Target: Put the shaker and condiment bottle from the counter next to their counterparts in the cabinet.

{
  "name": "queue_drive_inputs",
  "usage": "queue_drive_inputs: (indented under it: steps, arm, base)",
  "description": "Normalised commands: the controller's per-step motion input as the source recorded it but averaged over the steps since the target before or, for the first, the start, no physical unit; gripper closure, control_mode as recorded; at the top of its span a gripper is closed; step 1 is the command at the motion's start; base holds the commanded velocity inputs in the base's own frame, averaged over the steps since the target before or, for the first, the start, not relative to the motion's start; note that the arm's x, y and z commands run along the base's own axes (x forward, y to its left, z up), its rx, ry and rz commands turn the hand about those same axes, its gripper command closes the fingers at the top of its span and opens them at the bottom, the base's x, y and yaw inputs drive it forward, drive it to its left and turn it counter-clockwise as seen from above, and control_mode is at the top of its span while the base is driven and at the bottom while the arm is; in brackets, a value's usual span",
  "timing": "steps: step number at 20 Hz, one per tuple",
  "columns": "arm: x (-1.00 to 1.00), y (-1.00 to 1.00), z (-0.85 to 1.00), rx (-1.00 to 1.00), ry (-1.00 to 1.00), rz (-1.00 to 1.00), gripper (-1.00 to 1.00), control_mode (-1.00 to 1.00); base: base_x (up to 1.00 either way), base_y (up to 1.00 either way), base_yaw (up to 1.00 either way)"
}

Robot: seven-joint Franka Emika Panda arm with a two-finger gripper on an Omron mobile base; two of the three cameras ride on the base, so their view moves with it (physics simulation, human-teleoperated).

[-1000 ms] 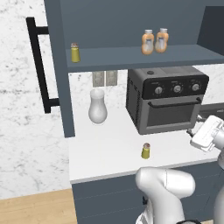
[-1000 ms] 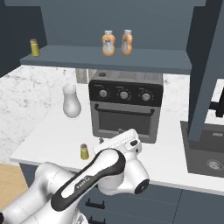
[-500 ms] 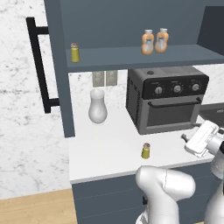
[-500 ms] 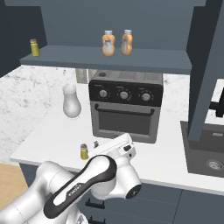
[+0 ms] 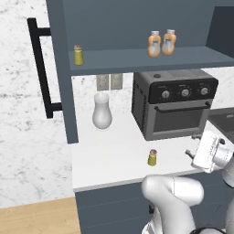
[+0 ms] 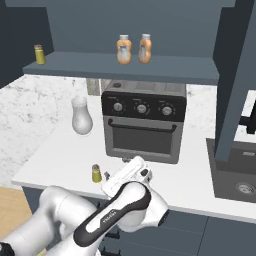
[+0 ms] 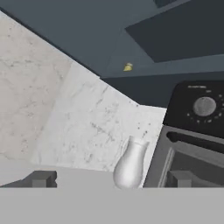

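A small yellow-green shaker [image 5: 152, 157] [image 6: 96, 173] stands on the white counter [image 5: 109, 155] [image 6: 55, 160] in front of the toaster oven. Its counterpart [image 5: 78, 55] [image 6: 38, 54] [image 7: 127, 67] stands at the left end of the cabinet shelf [image 5: 137, 59] [image 6: 165, 67]. Two orange condiment bottles [image 5: 154, 44] [image 5: 168, 42] [image 6: 124, 49] [image 6: 145, 48] stand side by side on that shelf above the oven. My gripper [image 5: 192, 145] [image 6: 114, 169] [image 7: 109, 179] is open and holds nothing. It hangs low over the counter's front, right of the counter shaker and apart from it.
A black toaster oven [image 5: 176, 107] [image 6: 142, 125] [image 7: 192, 131] stands at the back of the counter, with a white vase [image 5: 102, 112] [image 6: 81, 116] [image 7: 130, 165] to its left. The open cabinet door with its black bar handle [image 5: 41, 68] stands at the left. A sink [image 6: 237, 172] lies at the right.
The hand has sunk lower and a little left, from beside the oven toward the counter's front. The jaws have stayed open. Shakers and bottles have not moved.
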Motion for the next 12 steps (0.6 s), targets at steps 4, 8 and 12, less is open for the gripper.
queue_drive_inputs:
  steps: [4, 8, 12]
  arm:
    - [0.0, -0.26, -0.18, -0.1, -0.02, 0.43, -1.0, -1.0]
    - [0.0, 0.16, 0.0, -0.21, 0.0, 0.11, -1.0, -1.0]
    - [0.0, 0.43, -0.01, -0.29, 0.0, 0.0, -1.0, -1.0]
  base:
    - [0.0, 0.0, 0.0]
    - [0.0, 0.0, 0.0]
    - [0.0, 0.0, 0.0]
